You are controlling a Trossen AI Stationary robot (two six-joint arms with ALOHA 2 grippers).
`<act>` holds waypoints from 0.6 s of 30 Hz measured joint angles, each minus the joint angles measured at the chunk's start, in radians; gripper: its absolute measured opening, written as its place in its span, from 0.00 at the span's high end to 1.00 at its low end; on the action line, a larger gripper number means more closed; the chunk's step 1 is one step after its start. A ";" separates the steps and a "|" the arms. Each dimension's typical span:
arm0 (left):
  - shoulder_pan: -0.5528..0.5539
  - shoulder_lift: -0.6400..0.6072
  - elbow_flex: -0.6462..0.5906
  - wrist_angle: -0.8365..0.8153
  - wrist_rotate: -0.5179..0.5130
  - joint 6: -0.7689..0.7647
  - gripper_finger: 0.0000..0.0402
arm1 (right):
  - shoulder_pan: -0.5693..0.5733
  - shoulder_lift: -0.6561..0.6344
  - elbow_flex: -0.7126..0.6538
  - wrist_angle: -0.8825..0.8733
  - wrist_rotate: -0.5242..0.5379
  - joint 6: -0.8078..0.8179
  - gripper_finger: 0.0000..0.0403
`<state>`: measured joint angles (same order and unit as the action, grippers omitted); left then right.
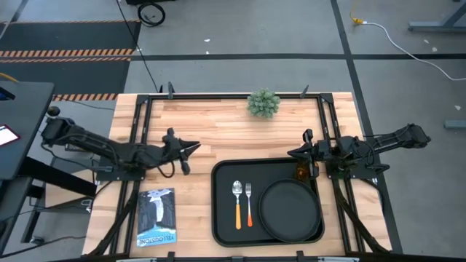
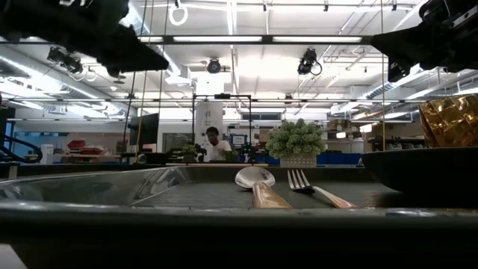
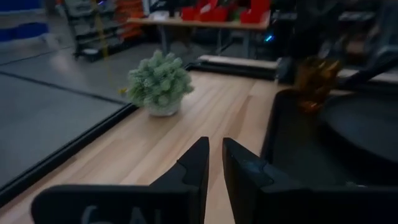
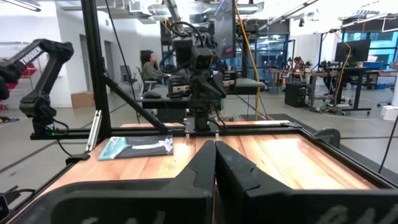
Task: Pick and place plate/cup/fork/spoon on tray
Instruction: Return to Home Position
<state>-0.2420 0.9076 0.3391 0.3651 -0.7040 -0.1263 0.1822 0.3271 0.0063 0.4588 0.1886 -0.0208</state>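
Note:
The black tray (image 1: 222, 218) lies at the table's near middle. On it the round plate (image 1: 291, 209) sits at the right. The spoon (image 1: 237, 204) and the fork (image 1: 248, 204) lie side by side at the left, handles toward the near edge. The amber cup (image 1: 301, 172) stands in the tray's far right corner. My left gripper (image 1: 192, 149) hovers left of the tray and points toward it. Its fingers (image 3: 198, 163) stand a narrow gap apart with nothing between. My right gripper (image 1: 293, 153) is shut and empty, just beyond the tray's far right corner.
A small potted plant (image 1: 263, 103) stands at the far edge's middle. A blue booklet (image 1: 156, 216) lies near the front left. Black frame rails (image 1: 138, 124) run along the table's sides. Bare wood lies between the plant and the tray. A person (image 2: 215, 143) sits far off in the room.

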 joint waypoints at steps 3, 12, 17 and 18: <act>0.002 -0.054 -0.086 0.114 0.062 0.014 0.87 | 0.000 0.000 0.000 0.002 0.000 0.000 0.96; 0.001 -0.206 -0.324 0.449 0.173 0.139 0.87 | 0.000 0.000 0.000 0.003 0.000 0.000 0.96; 0.000 -0.236 -0.330 0.433 0.297 0.172 0.87 | 0.000 0.000 0.000 0.004 0.000 0.000 0.96; 0.000 -0.236 -0.330 0.431 0.324 0.181 0.87 | 0.000 0.000 0.000 0.004 0.000 0.000 0.96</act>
<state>-0.2417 0.6720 0.0093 0.7966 -0.3799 0.0546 0.1822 0.3271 0.0063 0.4627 0.1886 -0.0208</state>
